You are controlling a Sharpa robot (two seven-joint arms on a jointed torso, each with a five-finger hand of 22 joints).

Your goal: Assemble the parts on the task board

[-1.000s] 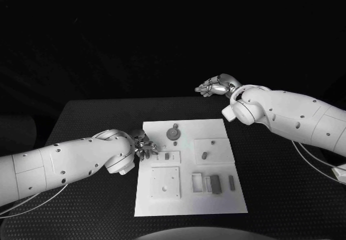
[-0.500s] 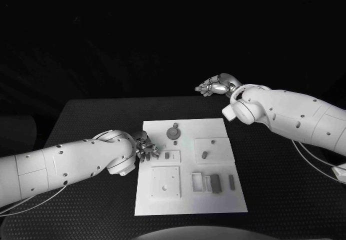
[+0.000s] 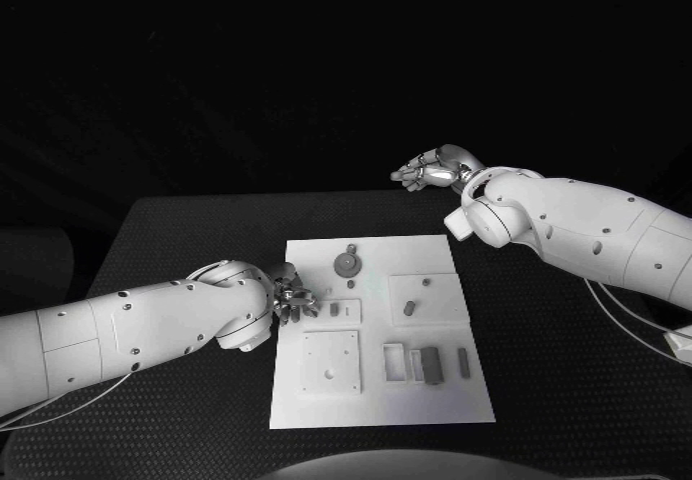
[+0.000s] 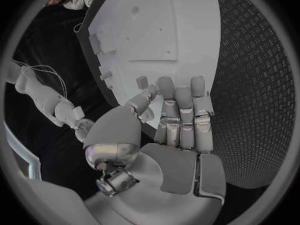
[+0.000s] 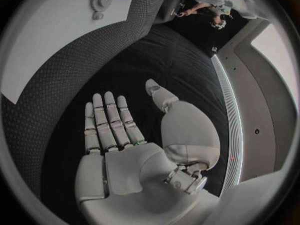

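The white task board (image 3: 382,405) lies in the middle of the black table. A round gear part (image 3: 346,266) sits near its far edge, and small parts (image 3: 408,309) and upright blocks (image 3: 428,365) are spread over its middle and near right. My left hand (image 3: 293,298) hovers at the board's left edge. In the left wrist view its fingers (image 4: 181,105) are curled side by side, nearly closed. My right hand (image 3: 433,170) is raised beyond the table's far edge, with its fingers (image 5: 106,120) spread and empty.
A square raised plate (image 3: 330,365) takes up the board's near left. Cables (image 3: 635,325) trail over the table at the right, beside a pale box (image 3: 678,347) at its edge. Bare black table (image 3: 188,240) surrounds the board on every side.
My left forearm has shifted slightly, and its hand stays at the board's left edge. The right arm has not moved.
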